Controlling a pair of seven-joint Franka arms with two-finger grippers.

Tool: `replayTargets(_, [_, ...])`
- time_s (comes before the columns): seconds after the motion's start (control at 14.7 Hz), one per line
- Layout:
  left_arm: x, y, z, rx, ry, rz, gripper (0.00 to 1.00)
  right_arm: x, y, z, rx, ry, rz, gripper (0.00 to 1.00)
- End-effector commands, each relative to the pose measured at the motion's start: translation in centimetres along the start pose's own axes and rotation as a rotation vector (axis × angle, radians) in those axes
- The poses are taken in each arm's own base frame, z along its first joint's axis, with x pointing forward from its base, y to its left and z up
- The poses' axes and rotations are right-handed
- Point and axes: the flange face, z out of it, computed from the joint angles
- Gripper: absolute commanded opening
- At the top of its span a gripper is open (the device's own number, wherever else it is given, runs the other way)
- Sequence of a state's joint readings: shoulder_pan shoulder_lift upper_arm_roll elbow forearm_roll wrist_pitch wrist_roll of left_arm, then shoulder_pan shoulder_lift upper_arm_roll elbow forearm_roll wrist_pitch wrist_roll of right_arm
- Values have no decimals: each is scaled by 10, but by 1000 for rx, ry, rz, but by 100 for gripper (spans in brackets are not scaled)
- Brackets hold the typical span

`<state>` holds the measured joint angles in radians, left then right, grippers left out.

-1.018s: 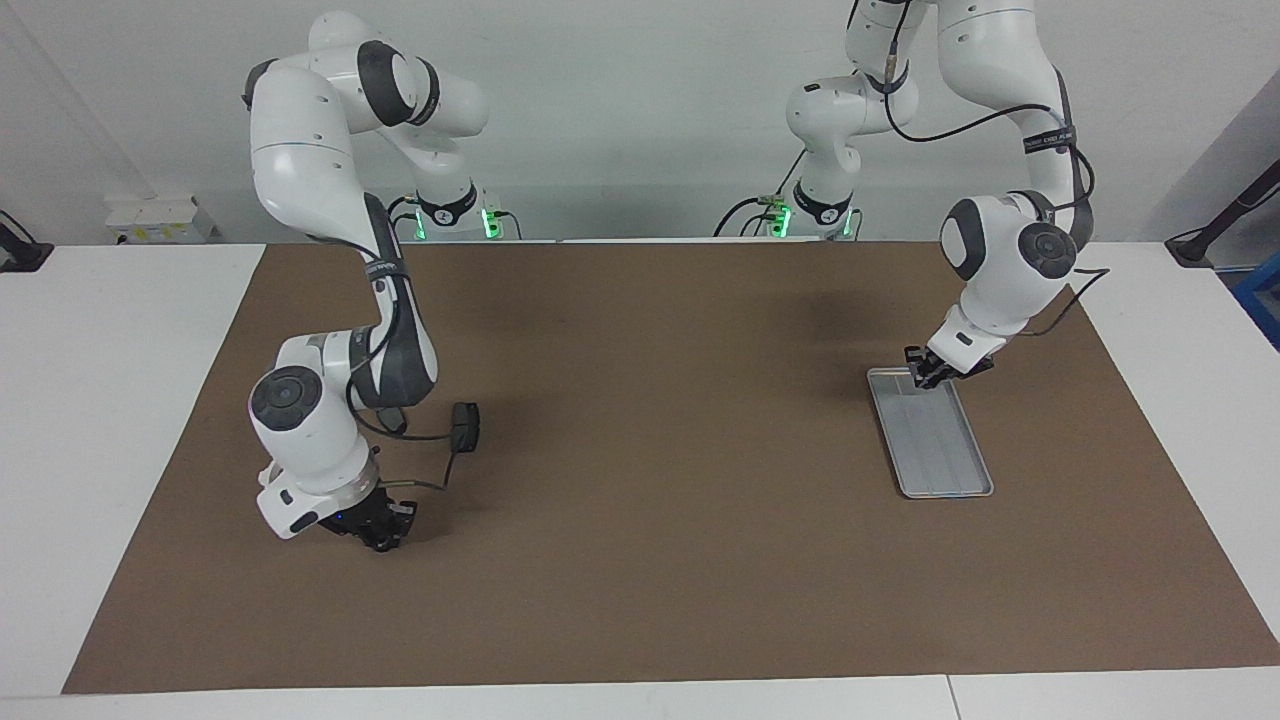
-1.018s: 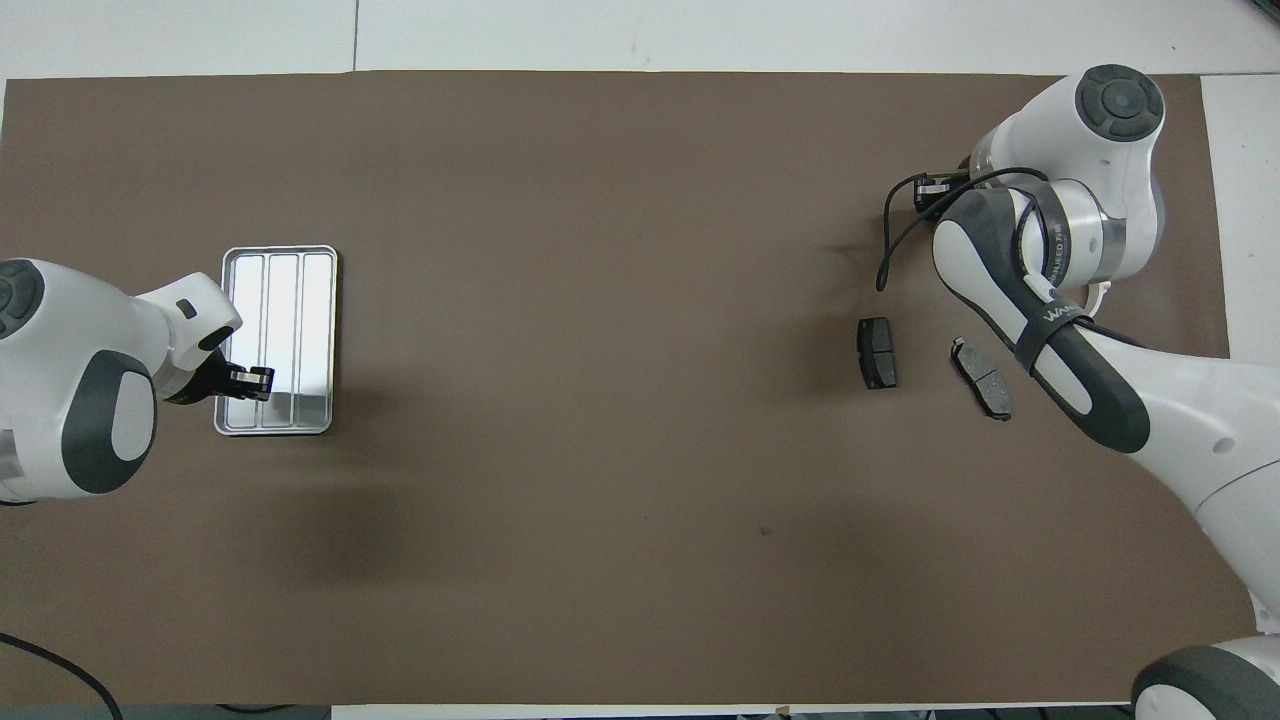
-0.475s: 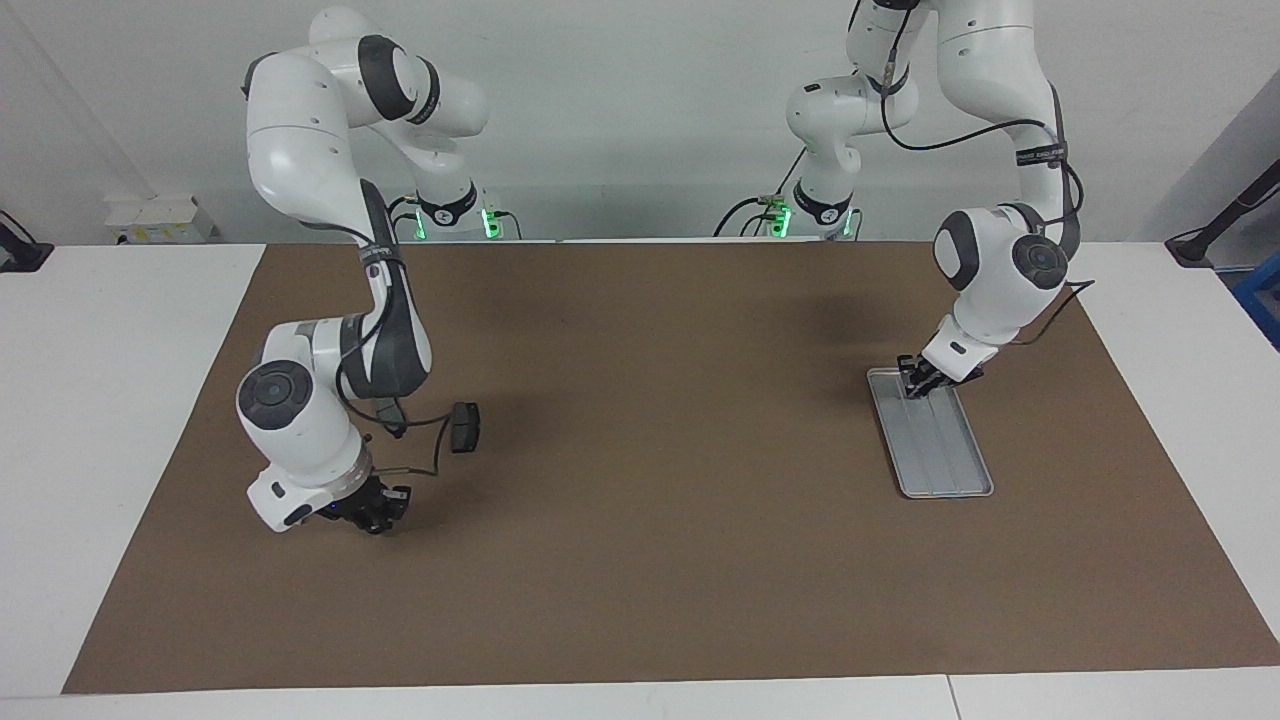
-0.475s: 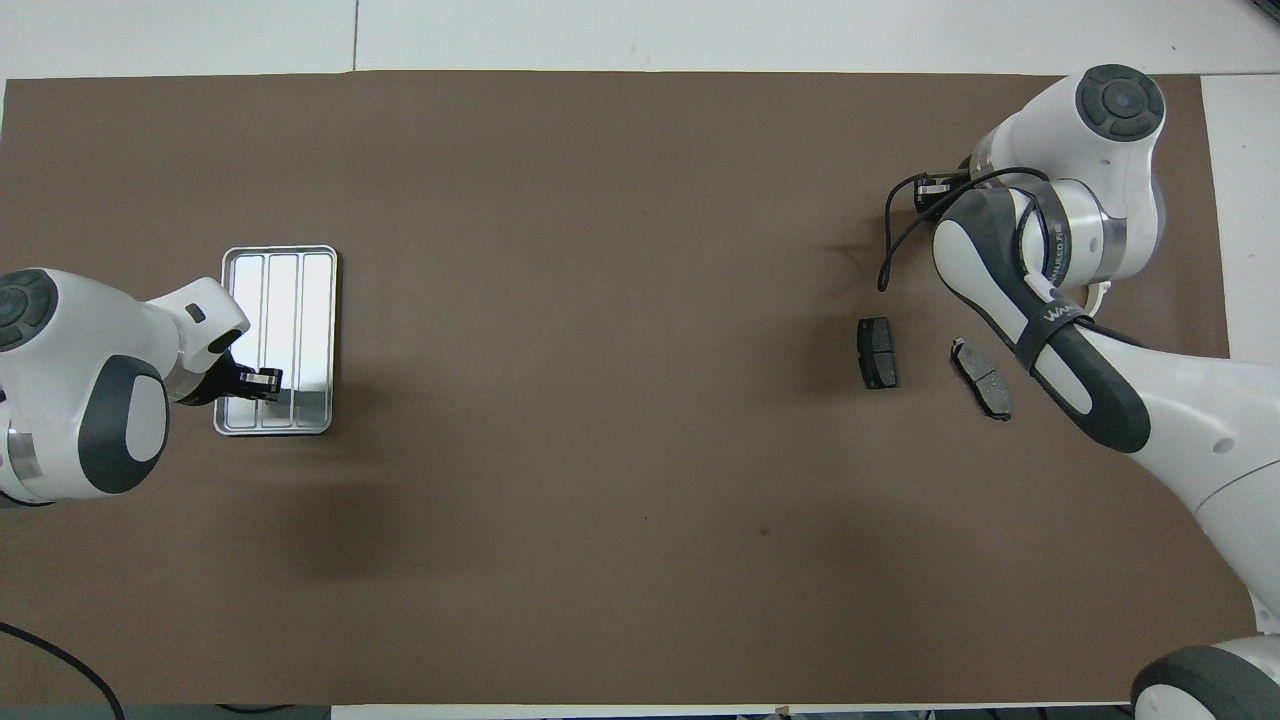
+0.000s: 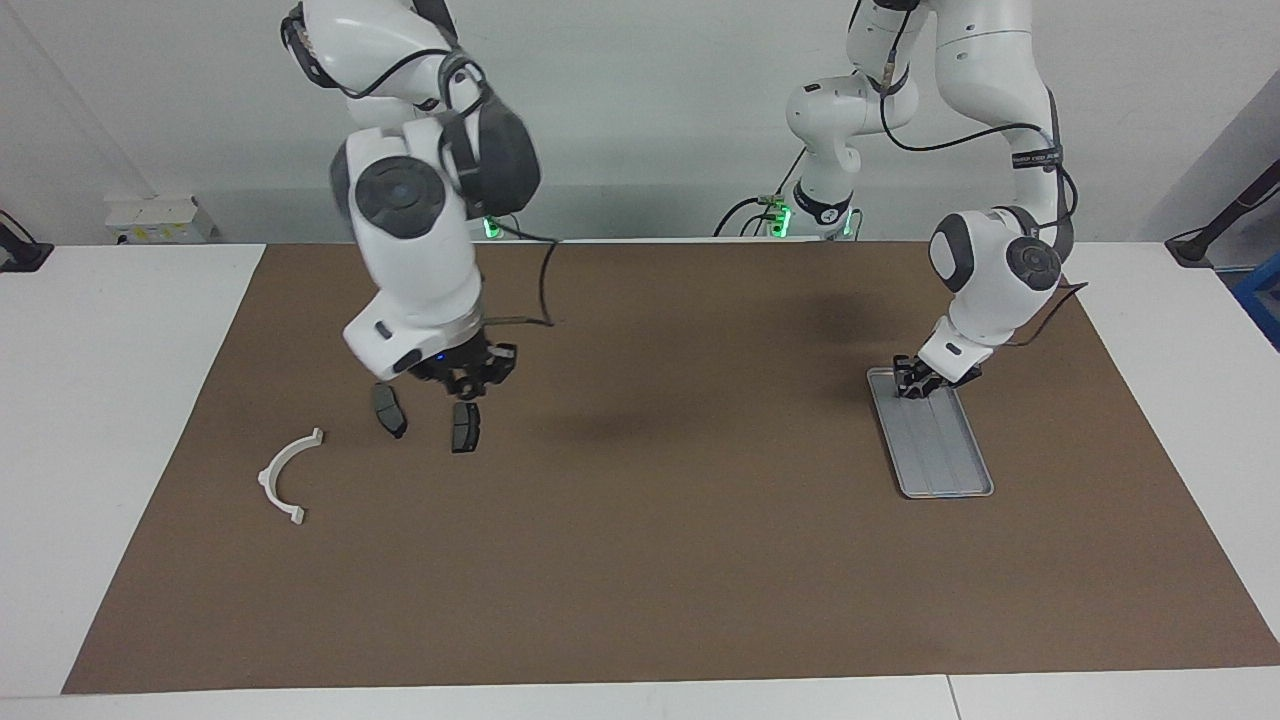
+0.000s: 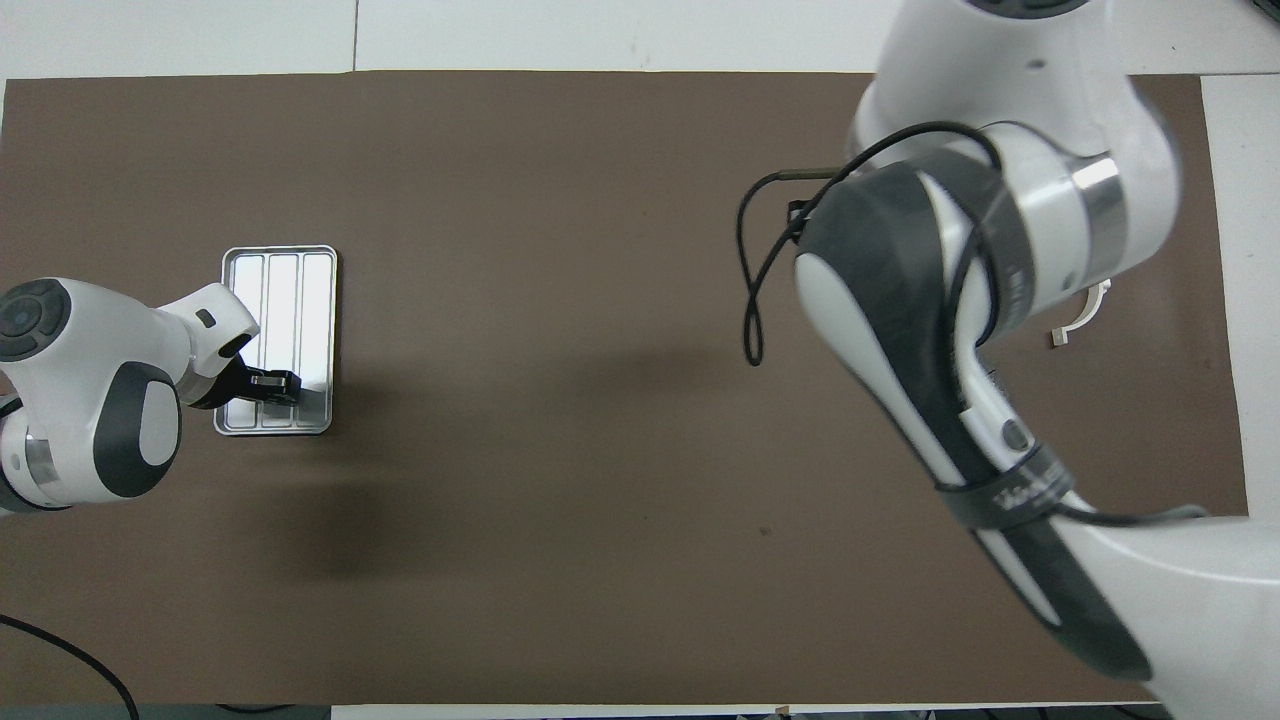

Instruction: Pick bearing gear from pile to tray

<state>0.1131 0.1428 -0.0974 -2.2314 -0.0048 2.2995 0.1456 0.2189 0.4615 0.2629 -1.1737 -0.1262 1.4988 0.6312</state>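
The right pincer (image 5: 466, 381) hangs raised over the two dark grey brake pads (image 5: 428, 420), which lie side by side on the brown mat (image 5: 640, 560) toward the right arm's end of the bench (image 5: 120, 400). Whether this pincer is apart or together cannot be told, and no part can be made out between its tips. In the overhead view the right arm's bulk covers both pads and the pincer itself.

A white semicircular plastic arc (image 5: 286, 476) lies on the mat, farther from the robots than the pads and closer to the bench's edge at the right arm's end; its two ends point toward the middle of the bench. In the overhead view only one end of it shows past the arm (image 6: 1082, 318).

The small rectangular silver-grey metal tray (image 5: 945, 470) with a raised rim and ribbed floor sits well apart from these, toward the left arm's end. The left pincer (image 5: 912, 384) is low over the tray's end nearest the robots (image 6: 274, 383). Whether it is apart or together cannot be told. The tray's visible ribbed floor is bare.
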Motion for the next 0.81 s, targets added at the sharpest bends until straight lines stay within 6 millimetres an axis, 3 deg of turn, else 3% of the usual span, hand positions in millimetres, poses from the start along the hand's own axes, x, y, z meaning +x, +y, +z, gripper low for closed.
replayTargets(0.0, [0, 0, -19, -16, -13, -8, 100, -22, -63, 9, 91, 1, 181, 0])
replayTargets(0.07, [1, 0, -35, -17, -27, -9, 100, -37, -91, 19, 96, 4, 198, 0])
replayTargets(0.27, [10, 3, -67, -19, -46, -33, 100, -49, -127, 78, 128, 33, 268, 0])
replayTargets(0.41, [12, 6, -73, -18, -44, -51, 100, -64, -159, 126, 120, 44, 277, 0])
replayTargets(0.54, [12, 16, -76, -14, -38, -65, 100, -62, -181, 174, 91, 104, 297, 0])
replayTargets(0.61, [13, 22, -76, -12, -34, -79, 100, -63, -189, 191, 95, 111, 307, 0])
replayTargets(0.75, [13, 25, -75, -11, -33, -97, 100, -65, -196, 207, 111, 117, 296, 0])
